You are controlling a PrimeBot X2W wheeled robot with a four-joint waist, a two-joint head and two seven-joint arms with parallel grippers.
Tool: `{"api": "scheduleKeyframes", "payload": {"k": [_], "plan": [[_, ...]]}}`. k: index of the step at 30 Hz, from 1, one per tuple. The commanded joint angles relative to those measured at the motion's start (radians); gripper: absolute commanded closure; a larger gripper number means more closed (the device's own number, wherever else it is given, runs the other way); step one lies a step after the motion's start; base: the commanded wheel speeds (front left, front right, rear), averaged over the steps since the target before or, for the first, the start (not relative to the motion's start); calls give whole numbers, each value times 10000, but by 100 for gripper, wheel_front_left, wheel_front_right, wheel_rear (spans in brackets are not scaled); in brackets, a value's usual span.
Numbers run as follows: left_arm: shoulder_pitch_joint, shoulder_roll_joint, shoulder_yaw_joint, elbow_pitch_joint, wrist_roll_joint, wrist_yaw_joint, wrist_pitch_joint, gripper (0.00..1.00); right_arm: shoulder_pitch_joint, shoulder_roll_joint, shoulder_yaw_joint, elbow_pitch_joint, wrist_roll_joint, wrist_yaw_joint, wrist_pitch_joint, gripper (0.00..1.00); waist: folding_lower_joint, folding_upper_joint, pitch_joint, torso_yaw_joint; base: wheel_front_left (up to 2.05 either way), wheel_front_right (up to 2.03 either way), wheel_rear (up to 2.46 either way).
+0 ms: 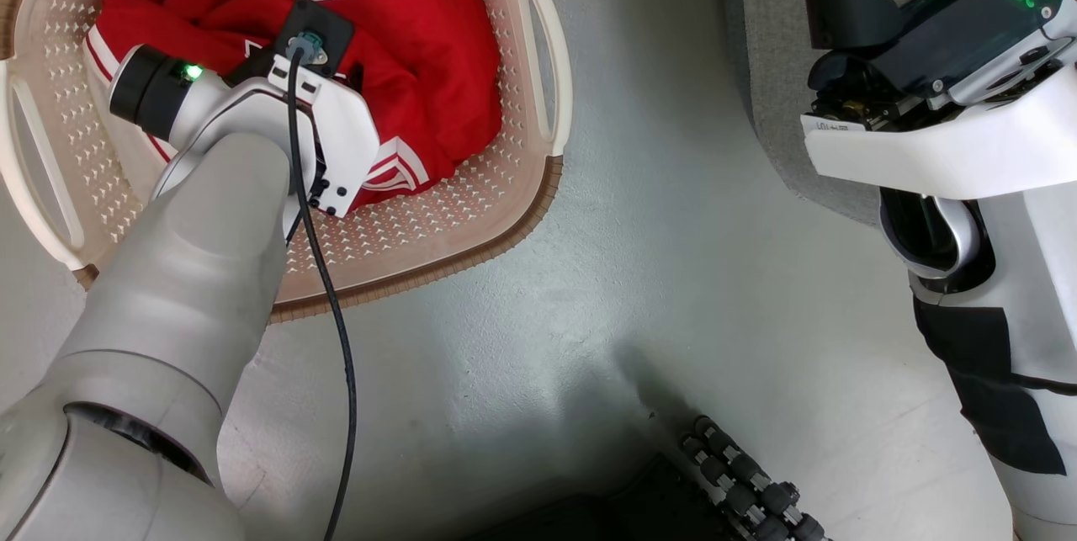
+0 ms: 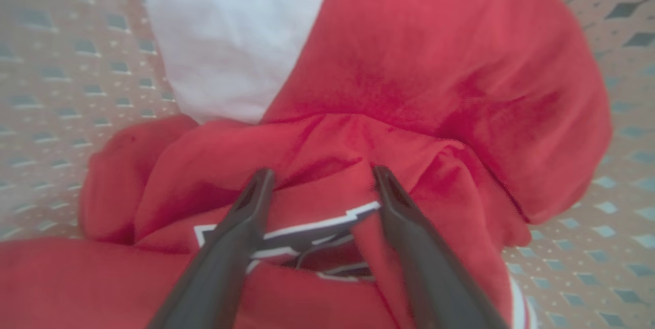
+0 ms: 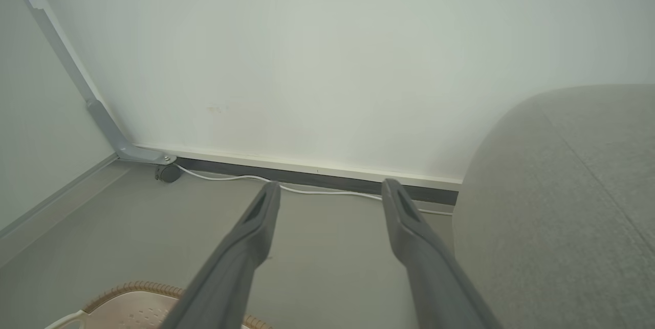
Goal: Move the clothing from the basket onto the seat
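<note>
The clothing (image 1: pixel 437 61), red fabric with white trim, lies heaped in the cream basket (image 1: pixel 513 196) at the upper left of the head view. My left wrist (image 1: pixel 320 120) hangs over the heap and hides the fingers there. In the left wrist view my left gripper (image 2: pixel 321 175) is open, its tips at a red fold of the clothing (image 2: pixel 409 63), with a black-and-white emblem (image 2: pixel 312 232) between the fingers. My right gripper (image 3: pixel 331 188) is open and empty, held in the air beside the grey seat (image 3: pixel 563 206). The seat's edge (image 1: pixel 774 87) lies right of the basket.
Grey floor (image 1: pixel 656 272) separates the basket and the seat. My right arm (image 1: pixel 942 103) is over the seat's edge. A white wall (image 3: pixel 327 63), a white cable (image 3: pixel 317 192) and a caster (image 3: pixel 166 173) lie ahead of the right gripper. The basket's rim (image 3: pixel 133 288) is below it. My base's rollers (image 1: pixel 749 490) are at the bottom.
</note>
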Motion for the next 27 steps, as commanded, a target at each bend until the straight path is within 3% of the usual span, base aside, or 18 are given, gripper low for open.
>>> {"api": "scheduleKeyframes", "payload": {"k": [1,6,7,8,18,27], "plan": [[-113,89,39,-64,95,19,73,0,498,23,1,-300,84,67,-59,0,-1,0,21,9,0,0,0],[-80,25,16,-52,-15,164,737,0,534,47,-25,-330,82,67,-59,0,-1,0,62,46,0,0,0],[-55,17,-9,-51,-18,182,848,64,540,51,-23,-338,82,67,-59,0,-1,0,55,47,0,0,0],[-35,10,-5,-50,-47,189,907,100,543,53,-25,-347,84,67,-59,0,-1,0,49,48,0,0,0],[90,-151,103,-47,-372,74,-32,100,366,-31,-94,-241,79,67,-59,0,-1,0,-87,101,0,0,0],[715,-323,135,-103,-726,-157,-1116,100,658,-431,-285,420,-54,67,-59,0,-1,0,-1020,655,0,0,0]]}}
